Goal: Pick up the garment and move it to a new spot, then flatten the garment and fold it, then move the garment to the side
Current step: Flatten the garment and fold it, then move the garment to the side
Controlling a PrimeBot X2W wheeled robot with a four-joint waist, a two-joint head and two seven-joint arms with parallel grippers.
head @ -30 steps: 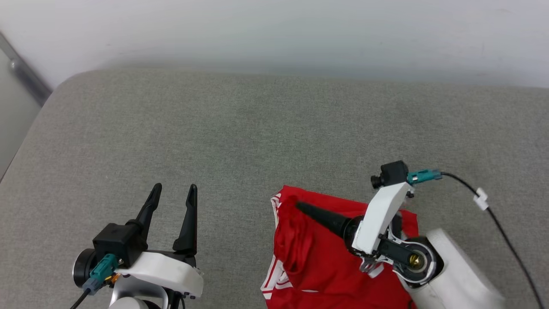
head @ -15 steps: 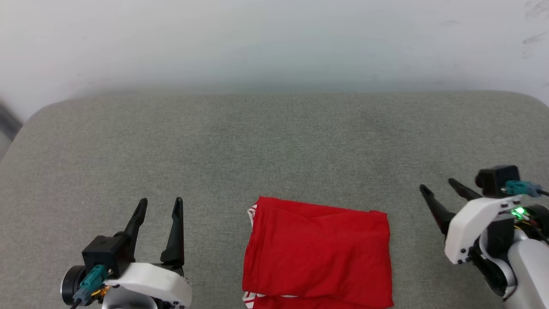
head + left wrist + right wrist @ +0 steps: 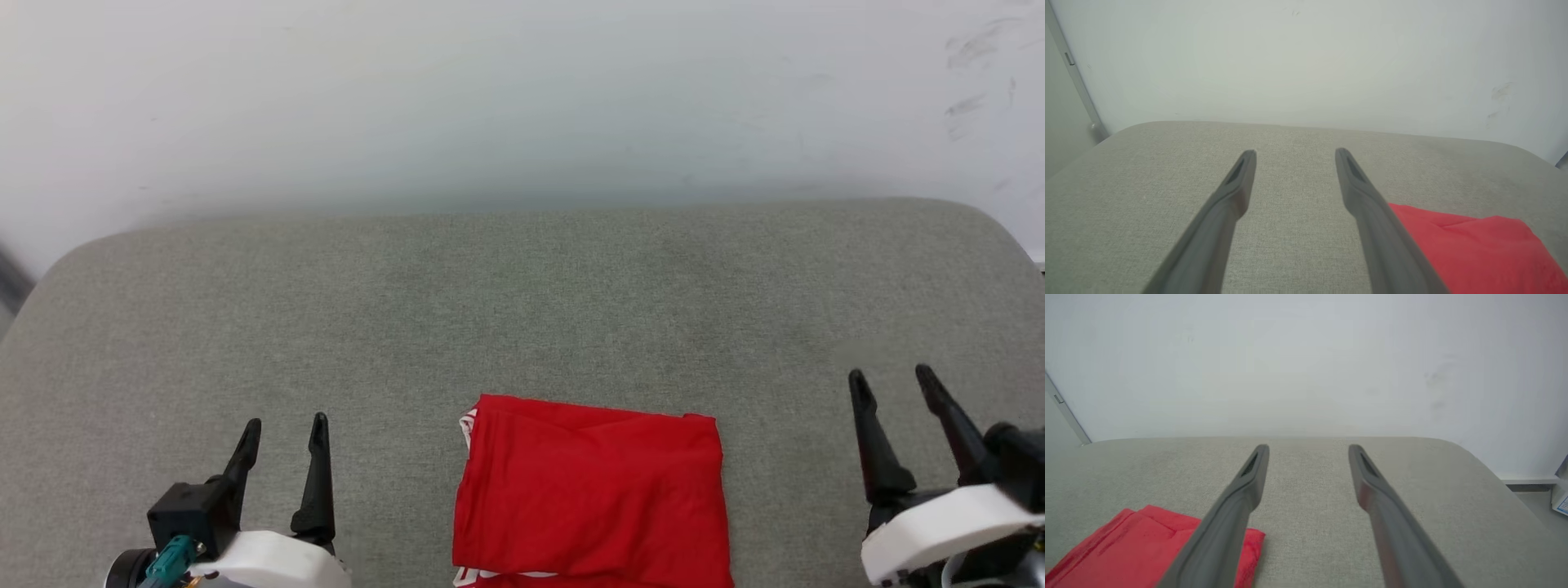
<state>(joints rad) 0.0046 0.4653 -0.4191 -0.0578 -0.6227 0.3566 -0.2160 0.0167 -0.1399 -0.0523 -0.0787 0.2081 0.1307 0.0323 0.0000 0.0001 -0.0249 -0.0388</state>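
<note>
Right gripper [image 3: 891, 380] has come off the garment [image 3: 588, 490]. A second ago one finger lay across the red cloth, and now it sits at the lower right of the head view, well apart from it. The camera has shifted too, so I wouldn't read much else as movement.

Left gripper [image 3: 286, 423] is at the lower left. Both have their fingers spread wide with nothing between them.

The garment lies as a tidy red rectangle on the grey cushion [image 3: 522, 310] at bottom centre, cut off by the frame's lower edge, with a bit of white trim [image 3: 467, 425] peeking out on its left side.

Looks folded to me, so only the move to the side is left. The risk is pinching just the top layer, which would let the fold peel open. Dragging it could also bunch it up, since cloth on cloth grips.
</note>
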